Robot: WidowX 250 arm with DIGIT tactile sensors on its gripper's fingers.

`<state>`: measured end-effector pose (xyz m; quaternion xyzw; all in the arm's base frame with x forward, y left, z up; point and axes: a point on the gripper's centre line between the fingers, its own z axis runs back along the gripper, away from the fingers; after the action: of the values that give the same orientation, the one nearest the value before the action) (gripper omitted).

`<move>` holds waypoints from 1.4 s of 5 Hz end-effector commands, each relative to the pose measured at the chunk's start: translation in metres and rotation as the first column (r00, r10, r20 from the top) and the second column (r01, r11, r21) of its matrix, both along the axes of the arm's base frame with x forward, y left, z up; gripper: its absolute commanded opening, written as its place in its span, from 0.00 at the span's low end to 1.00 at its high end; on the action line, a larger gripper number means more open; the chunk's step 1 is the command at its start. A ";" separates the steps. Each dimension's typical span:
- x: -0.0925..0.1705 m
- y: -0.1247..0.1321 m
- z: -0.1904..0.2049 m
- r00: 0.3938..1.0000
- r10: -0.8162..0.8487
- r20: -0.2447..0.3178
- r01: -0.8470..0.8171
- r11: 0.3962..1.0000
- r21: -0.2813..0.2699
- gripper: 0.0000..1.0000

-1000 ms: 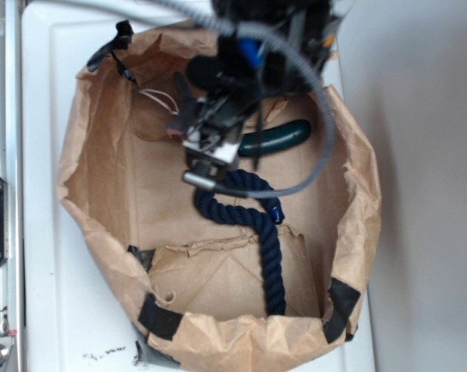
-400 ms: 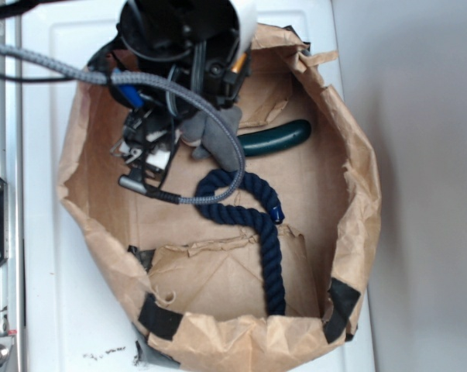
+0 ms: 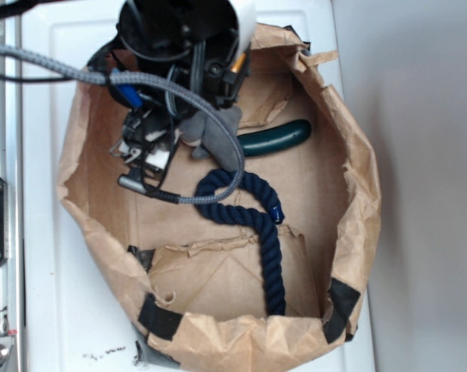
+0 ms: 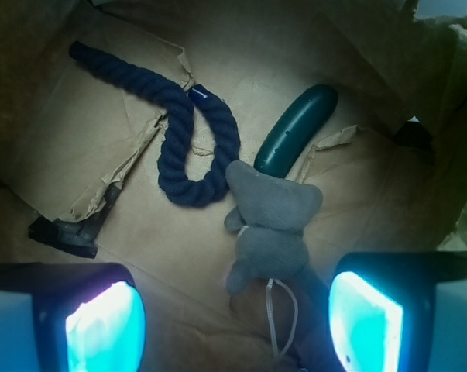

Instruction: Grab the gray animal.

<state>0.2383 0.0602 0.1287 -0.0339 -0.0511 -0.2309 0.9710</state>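
The gray animal [image 4: 273, 221] is a small plush lying on the paper bag's floor, with its white string loop [image 4: 283, 318] trailing toward me. In the exterior view the gray animal [image 3: 215, 136] lies just left of the green cucumber's tip. My gripper [image 4: 233, 325] hangs open above the floor. Its lit fingertips [image 4: 105, 329] stand wide apart, nothing is held, and the animal lies just ahead, nearer the right finger. In the exterior view my gripper [image 3: 152, 151] sits to the animal's left, and the arm hides part of the toy.
A dark green cucumber [image 3: 276, 139] [image 4: 295, 132] lies beside the animal. A navy blue rope [image 3: 256, 221] [image 4: 183, 132] curls across the floor close by. The brown paper bag [image 3: 218, 341] walls in everything, with black tape [image 4: 66, 232] on its torn folds.
Since a second ago the arm has swung left and back inside the bag, uncovering the gray animal beside the cucumber. Nothing has moved in the last half second.
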 end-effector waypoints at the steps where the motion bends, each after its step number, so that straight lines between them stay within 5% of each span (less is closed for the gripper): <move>1: -0.001 -0.012 -0.026 0.995 0.024 0.097 -0.026 0.999 0.023 1.00; 4: 0.061 -0.011 -0.046 0.993 0.039 0.110 -0.045 0.998 0.048 1.00; 6: 0.060 0.003 -0.050 0.995 -0.013 0.103 0.007 0.998 0.063 1.00; 7: 0.053 0.008 -0.017 0.998 -0.020 0.059 0.022 1.000 -0.022 1.00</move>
<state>0.2830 0.0680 0.0834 -0.0665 -0.0379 -0.2368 0.9685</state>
